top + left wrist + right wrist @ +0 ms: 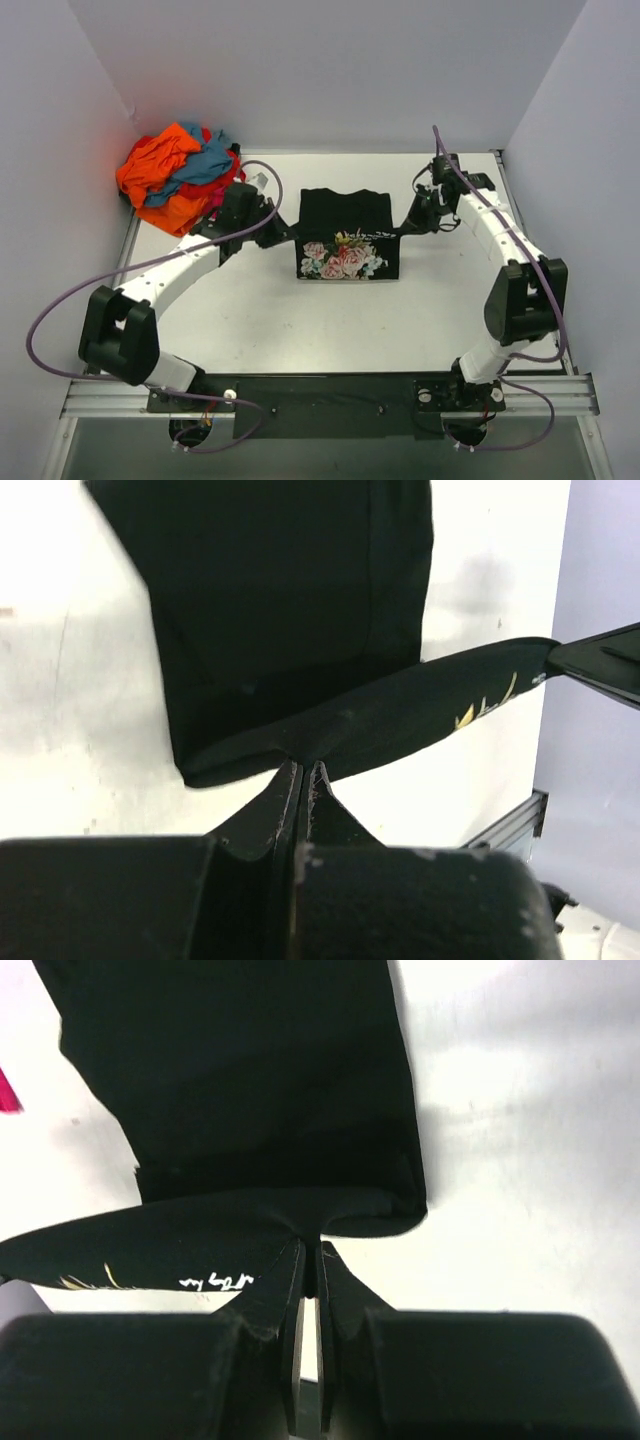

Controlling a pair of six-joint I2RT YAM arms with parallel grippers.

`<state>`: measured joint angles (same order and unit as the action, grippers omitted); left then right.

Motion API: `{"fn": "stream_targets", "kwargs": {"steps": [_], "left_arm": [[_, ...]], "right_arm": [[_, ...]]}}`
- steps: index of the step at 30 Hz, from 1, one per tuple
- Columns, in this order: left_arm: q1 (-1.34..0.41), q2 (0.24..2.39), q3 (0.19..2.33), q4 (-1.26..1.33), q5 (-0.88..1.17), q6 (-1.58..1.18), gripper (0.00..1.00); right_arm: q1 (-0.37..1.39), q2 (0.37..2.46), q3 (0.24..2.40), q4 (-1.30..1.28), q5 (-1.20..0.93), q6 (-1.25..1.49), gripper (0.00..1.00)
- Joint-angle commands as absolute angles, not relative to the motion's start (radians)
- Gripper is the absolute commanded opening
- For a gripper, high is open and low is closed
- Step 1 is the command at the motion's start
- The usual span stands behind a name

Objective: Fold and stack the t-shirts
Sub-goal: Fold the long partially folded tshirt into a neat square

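- Your left fingers point(283, 798) are pressing together on the left edge of the black t-shirt point(345, 212), with a fold of cloth clamped between the tips.
- Your right fingers point(287, 1278) are clamping the opposite edge of the same shirt, closed tight on the fabric.
- The black t-shirt is lying in the middle of the counter point(300, 315), toward its far side, between your two arms.
- The rose print point(343, 258) is facing up on the near part of the shirt.
- In both wrist views, a band of cloth is stretching from one pair of fingers toward the other, raised above the flat layer of the shirt beneath it.
- The heap of other t-shirts point(178, 175), orange, teal-blue and red, is sitting crumpled in the far left corner of the counter, just behind your left arm and apart from the black one.
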<state>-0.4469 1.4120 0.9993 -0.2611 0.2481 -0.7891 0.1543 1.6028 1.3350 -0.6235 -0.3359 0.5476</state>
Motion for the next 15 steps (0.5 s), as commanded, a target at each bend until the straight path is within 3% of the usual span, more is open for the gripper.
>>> {"fn": "stream_targets", "kwargs": {"steps": [1, 15], "left_arm": [[-0.405, 1.524, 1.146, -0.184, 0.227, -0.721, 0.0], [-0.33, 1.891, 1.5, -0.178, 0.264, -0.73, 0.0]], "right_arm": [[0.123, 1.731, 1.491, -0.637, -0.307, 0.526, 0.0], [0.095, 2.106, 1.911, -0.649, -0.382, 0.575, 0.0]]}}
